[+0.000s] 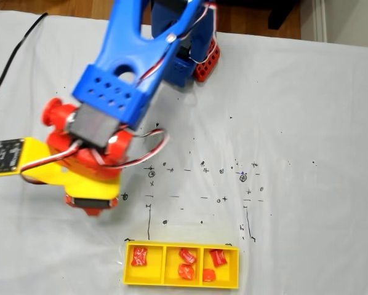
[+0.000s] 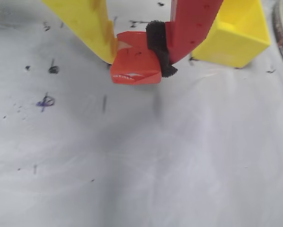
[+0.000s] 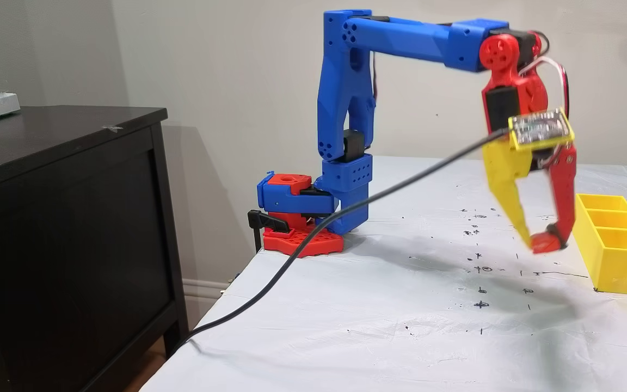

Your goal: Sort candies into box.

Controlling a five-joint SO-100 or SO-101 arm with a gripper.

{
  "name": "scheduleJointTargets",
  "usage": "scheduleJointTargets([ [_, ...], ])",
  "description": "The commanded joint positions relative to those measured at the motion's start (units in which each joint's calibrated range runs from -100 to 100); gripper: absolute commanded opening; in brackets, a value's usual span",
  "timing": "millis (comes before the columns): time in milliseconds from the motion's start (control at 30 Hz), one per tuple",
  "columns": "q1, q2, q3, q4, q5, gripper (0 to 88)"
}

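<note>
White tabletop (image 3: pixel 400 326) beneath end effector (image 2: pixel 137 59) clamped around red candy (image 2: pixel 136 66).

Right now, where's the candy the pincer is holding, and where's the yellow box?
held candy (image 2: pixel 136 66), wrist view, middle of its red wrapper.
yellow box (image 1: pixel 165 267), a fixed view, wall between two compartments.
pincer (image 3: pixel 541 239), a fixed view, between its fingertips.

Glossy crinkled candy wrapper (image 2: pixel 135 66), smooth yellow plastic box (image 3: pixel 615 245), matt white cloth table cover (image 3: pixel 400 326), dark wooden cabinet (image 3: pixel 63 218)
</note>
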Motion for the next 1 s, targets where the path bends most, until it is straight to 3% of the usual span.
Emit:
scheduleJointTargets([
  [0, -5.49, -8.41, -0.67, -5.81, -5.57, 0.1],
  [500, -13.91, 0.25, -2.40, -15.79, -9.47, 0.1],
  [967, -15.09, 6.78, -5.77, -17.35, -9.96, 0.1],
])
